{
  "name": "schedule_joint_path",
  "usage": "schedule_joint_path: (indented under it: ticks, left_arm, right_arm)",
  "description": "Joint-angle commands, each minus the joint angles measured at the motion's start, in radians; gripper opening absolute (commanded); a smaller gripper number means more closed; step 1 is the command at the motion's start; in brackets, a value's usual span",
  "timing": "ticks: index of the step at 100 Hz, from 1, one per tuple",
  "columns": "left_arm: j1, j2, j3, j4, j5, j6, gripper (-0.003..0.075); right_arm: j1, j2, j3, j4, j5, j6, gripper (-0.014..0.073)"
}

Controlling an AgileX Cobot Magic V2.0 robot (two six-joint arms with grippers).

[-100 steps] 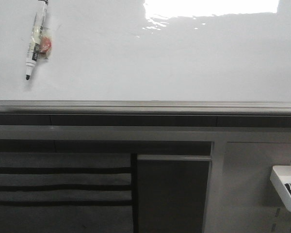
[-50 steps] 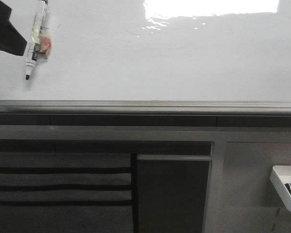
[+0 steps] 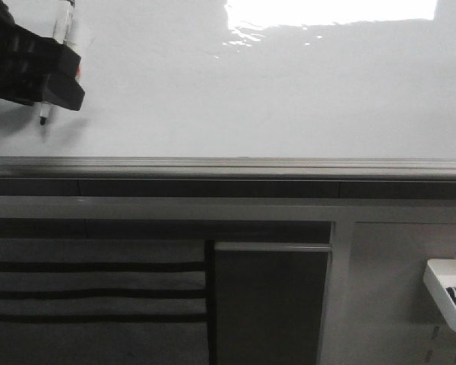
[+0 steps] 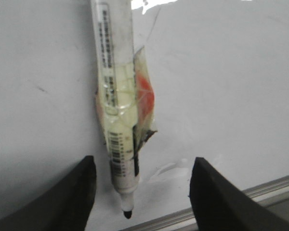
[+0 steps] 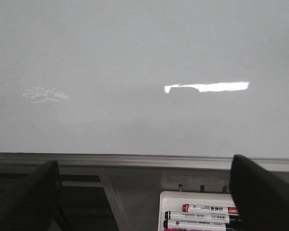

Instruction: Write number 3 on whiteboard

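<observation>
The whiteboard (image 3: 251, 99) fills the upper half of the front view, glossy white with a silver frame edge (image 3: 228, 163). No number 3 is in view on it. A white marker (image 4: 118, 96) with a black tip hangs tip-down on the board, held by yellowish tape with a red patch. My left gripper (image 4: 143, 162) is open, one finger on each side of the marker's lower end, not touching it. In the front view the left gripper (image 3: 57, 84) covers most of the marker (image 3: 42, 114). My right gripper (image 5: 143, 163) is open and holds nothing, facing the board's lower edge.
A small white tray (image 3: 441, 285) hangs below the board at the right and holds several markers (image 5: 207, 216). Dark cabinet panels (image 3: 270, 304) and grey slats lie under the frame. Glare patches shine on the board's top (image 3: 327, 11).
My left gripper has come in from the left edge of the front view and moved right until it covers the taped marker. The marker has not moved.
</observation>
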Motion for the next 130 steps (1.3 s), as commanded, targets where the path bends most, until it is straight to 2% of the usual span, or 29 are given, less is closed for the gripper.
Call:
schedule_joint_path:
  ticks: [1, 13, 39, 75, 82, 96, 106, 120, 130]
  left_arm:
    - [-0.011, -0.012, -0.035, -0.003, -0.092, -0.001, 0.0386]
    - [-0.011, 0.002, -0.035, -0.003, -0.101, -0.001, 0.0353]
    - [-0.011, 0.015, -0.035, -0.001, -0.110, -0.001, 0.0160]
    - [-0.011, 0.013, -0.035, 0.005, -0.108, 0.001, -0.0015]
    - [-0.011, -0.002, -0.041, 0.044, -0.068, 0.001, -0.0018]
    - [-0.011, -0.059, -0.087, 0.167, 0.122, 0.001, -0.0018]
    - [-0.011, -0.107, -0.125, 0.208, 0.261, 0.017, -0.0018]
    - [-0.022, -0.183, -0.159, 0.192, 0.413, 0.149, -0.0018]
    - [-0.055, -0.237, -0.178, 0.146, 0.523, 0.262, -0.0018]
  right_arm:
    - [-0.005, 0.019, -0.036, 0.002, -0.068, -0.009, 0.0636]
    - [-0.005, 0.019, -0.036, 0.002, -0.068, -0.009, 0.0635]
    - [-0.005, 0.019, -0.036, 0.002, -0.063, -0.009, 0.0635]
    - [-0.005, 0.019, -0.036, 0.002, -0.061, -0.009, 0.0636]
    - [-0.005, 0.019, -0.042, 0.011, -0.044, -0.009, 0.0635]
    - [-0.005, 0.073, -0.106, 0.016, 0.085, -0.032, 0.0635]
    - [-0.001, 0.148, -0.156, 0.115, 0.171, -0.142, 0.0635]
    - [0.055, 0.272, -0.214, 0.379, 0.241, -0.409, 0.0635]
    - [0.121, 0.378, -0.261, 0.482, 0.296, -0.593, 0.0635]
